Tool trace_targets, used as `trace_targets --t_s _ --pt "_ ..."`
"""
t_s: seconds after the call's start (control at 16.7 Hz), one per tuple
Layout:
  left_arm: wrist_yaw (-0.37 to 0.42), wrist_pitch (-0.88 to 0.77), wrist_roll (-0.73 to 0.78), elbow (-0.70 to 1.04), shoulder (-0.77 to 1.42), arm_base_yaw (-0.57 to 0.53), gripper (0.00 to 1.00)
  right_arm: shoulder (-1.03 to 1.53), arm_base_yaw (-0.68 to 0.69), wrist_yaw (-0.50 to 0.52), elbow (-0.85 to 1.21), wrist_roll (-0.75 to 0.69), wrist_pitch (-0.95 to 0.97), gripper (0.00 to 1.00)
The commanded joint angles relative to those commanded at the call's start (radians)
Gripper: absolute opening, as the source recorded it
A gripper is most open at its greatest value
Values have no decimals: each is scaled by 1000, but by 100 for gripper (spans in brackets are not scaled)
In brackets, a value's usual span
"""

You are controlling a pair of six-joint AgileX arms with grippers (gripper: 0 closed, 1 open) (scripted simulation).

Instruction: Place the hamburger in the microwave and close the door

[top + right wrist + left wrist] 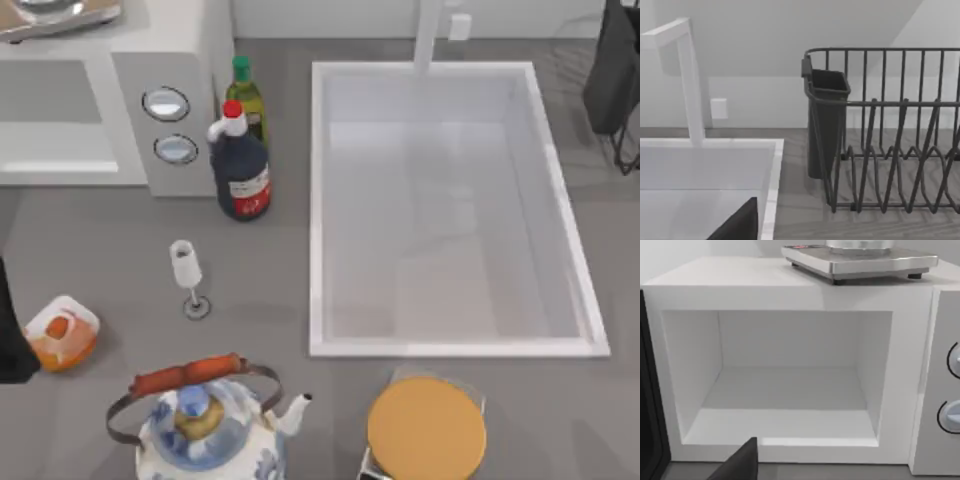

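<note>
Partly cut-off microwave (110, 90), cavity open.

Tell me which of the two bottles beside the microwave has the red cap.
The dark bottle with the white neck, standing nearer the table's front. The green bottle behind it has a green cap.

We see a dark wire rack (890, 150) on the grey counter (795, 210). A dark cup (825, 120) hangs on its near end. Beside the rack is a white sink (771, 190), with a white tap (687, 85) standing up behind it. A small white box (719, 108) sits on the wall (790, 30).
</note>
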Motion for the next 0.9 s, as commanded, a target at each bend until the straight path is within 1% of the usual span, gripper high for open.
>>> trace_targets --t_s 0.24,0.42,0.66,0.9 --pt "0 -27 16 31 33 -2 100 0 0 0 0 0 0 100" --pt "-1 -122 70 144 161 -11 100 0 0 0 0 0 0 100" --pt "-1 -316 180 376 478 -30 100 0 0 0 0 0 0 100" --pt "-2 -538 306 641 931 -51 100 0 0 0 0 0 0 100"
